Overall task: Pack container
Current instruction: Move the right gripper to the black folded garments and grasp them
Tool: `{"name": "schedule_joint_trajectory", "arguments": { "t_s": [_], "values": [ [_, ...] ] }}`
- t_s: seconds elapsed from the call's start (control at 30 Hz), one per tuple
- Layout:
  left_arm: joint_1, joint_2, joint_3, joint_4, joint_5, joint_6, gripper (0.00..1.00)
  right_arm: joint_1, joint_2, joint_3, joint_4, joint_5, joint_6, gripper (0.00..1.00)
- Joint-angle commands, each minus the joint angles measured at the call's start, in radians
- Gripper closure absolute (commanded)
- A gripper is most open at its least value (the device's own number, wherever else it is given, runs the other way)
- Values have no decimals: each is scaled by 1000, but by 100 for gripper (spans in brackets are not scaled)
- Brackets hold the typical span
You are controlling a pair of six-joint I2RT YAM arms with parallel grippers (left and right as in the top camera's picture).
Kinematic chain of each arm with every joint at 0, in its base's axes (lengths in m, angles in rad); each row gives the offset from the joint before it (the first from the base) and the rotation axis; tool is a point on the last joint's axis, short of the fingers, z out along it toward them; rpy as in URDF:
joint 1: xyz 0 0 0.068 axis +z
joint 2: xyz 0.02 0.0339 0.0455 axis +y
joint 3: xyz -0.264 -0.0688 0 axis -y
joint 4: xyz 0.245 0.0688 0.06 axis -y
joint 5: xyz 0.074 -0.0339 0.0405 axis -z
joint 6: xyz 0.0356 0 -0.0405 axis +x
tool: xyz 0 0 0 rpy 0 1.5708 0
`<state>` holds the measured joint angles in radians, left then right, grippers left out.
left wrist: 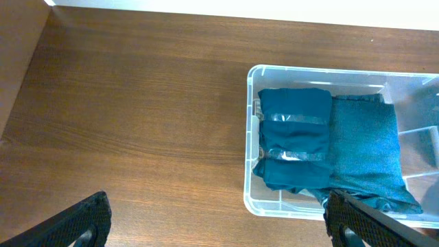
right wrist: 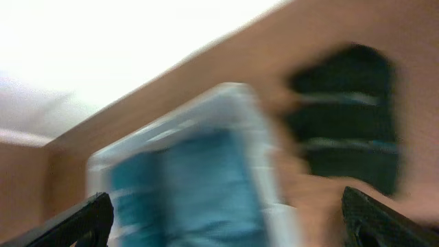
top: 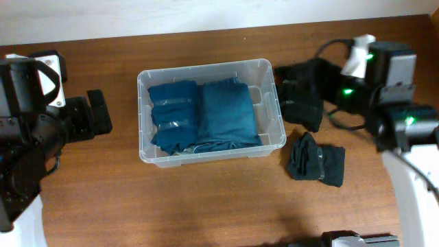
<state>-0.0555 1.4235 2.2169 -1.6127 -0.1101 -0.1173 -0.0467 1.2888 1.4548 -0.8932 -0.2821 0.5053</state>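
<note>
Left gripper [left wrist: 219,223] and right gripper [right wrist: 230,223] both gape wide, holding nothing; beyond them I log the container [top: 206,68] centred on the table [top: 103,199], holding two folded blue cloths [top: 223,113], a dark bundle [top: 315,159] just beside its right wall.

Brown wooden table [top: 206,199] against white wall [top: 171,14].

Bare tabletop [top: 103,192] left of container [top: 206,68] — dark garments [top: 315,161] at right

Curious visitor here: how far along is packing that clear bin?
Done: a dark-blue cloth and a teal cloth lie in the container. In hand: nothing; both arms' jaws are open, empty. Left: one black cloth and a second black cloth on the table.
</note>
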Motion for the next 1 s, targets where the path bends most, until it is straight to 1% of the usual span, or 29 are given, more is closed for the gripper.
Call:
{"name": "schedule_joint_trajectory", "arguments": {
  "t_s": [0.0, 0.13, 0.27, 0.33, 0.37, 0.43, 0.57, 0.63, 0.7, 0.8, 0.9, 0.93, 0.97],
  "values": [
    [6, -10, 2, 2, -11, -5, 1, -116, 102, -21, -37, 18, -72, 1],
    [6, -10, 2, 1, -11, -5, 1, -191, 266, -31, -34, 17, -146, 1],
    [6, -10, 2, 1, -11, -5, 1, -223, 430, -31, 3, 11, -219, 1],
    [6, -10, 2, 1, -11, -5, 1, -235, 513, -31, 34, -26, -227, 1],
    [6, -10, 2, 1, -11, -5, 1, -242, 566, -31, 64, -90, -251, 0],
    [6, -10, 2, 2, -11, -5, 1, -243, 622, -31, 101, -172, -269, 1],
    [6, -10, 2, 1, -11, -5, 1, -235, 702, -31, 169, -238, -268, 2],
    [6, -10, 2, 1, -11, -5, 1, -229, 732, -31, 192, -242, -262, 4],
    [6, -10, 2, 1, -11, -5, 0, -223, 759, -31, 212, -243, -262, 7],
    [6, -10, 2, 1, -11, -5, 1, -220, 787, -31, 227, -253, -262, 23],
    [6, -10, 2, 1, -11, -5, 1, -220, 804, -32, 229, -265, -262, 50],
    [6, -10, 2, 1, -11, -5, 1, -220, 806, -32, 226, -265, -262, 63],
    [6, -10, 2, 1, -11, -5, 0, -219, 808, -32, 223, -264, -263, 67]
  ]
}}
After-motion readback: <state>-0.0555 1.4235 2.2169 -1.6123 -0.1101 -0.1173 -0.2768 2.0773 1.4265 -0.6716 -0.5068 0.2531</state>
